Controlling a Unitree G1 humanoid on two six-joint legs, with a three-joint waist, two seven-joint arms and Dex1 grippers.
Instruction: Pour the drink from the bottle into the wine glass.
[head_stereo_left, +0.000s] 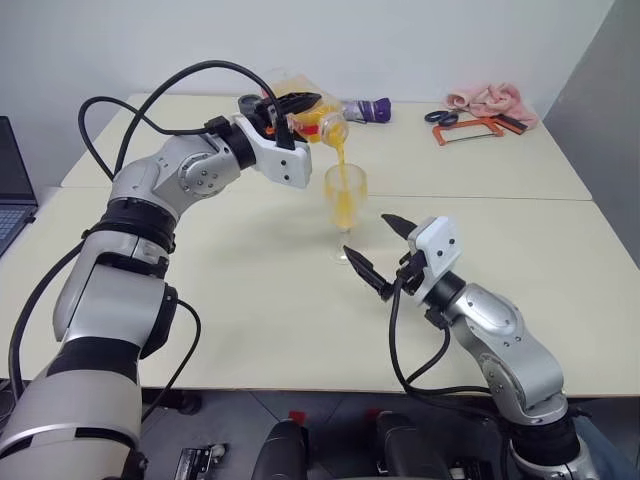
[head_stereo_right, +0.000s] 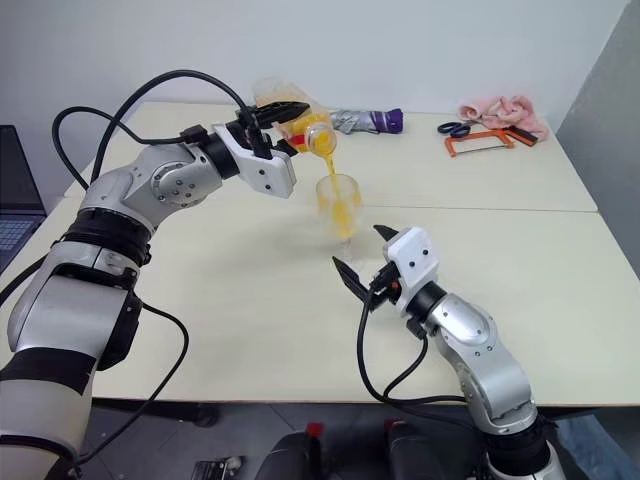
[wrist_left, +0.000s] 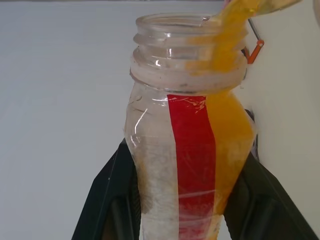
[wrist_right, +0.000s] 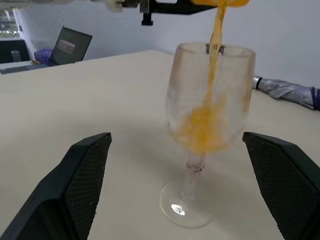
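Observation:
My left gripper is shut on the bottle, a clear one with a red label strip and no cap on its mouth. The bottle is tipped with its mouth over the wine glass. A thin stream of the orange drink falls into the bowl, where some has collected. The glass stands upright on the table near its middle. My right gripper is open just in front of the glass, one finger on each side of the stem and apart from it.
At the back of the table lie a silver-and-purple folded umbrella, scissors, an orange-framed saw and a pink cloth. A laptop sits off the left edge. A seam joins two tabletops.

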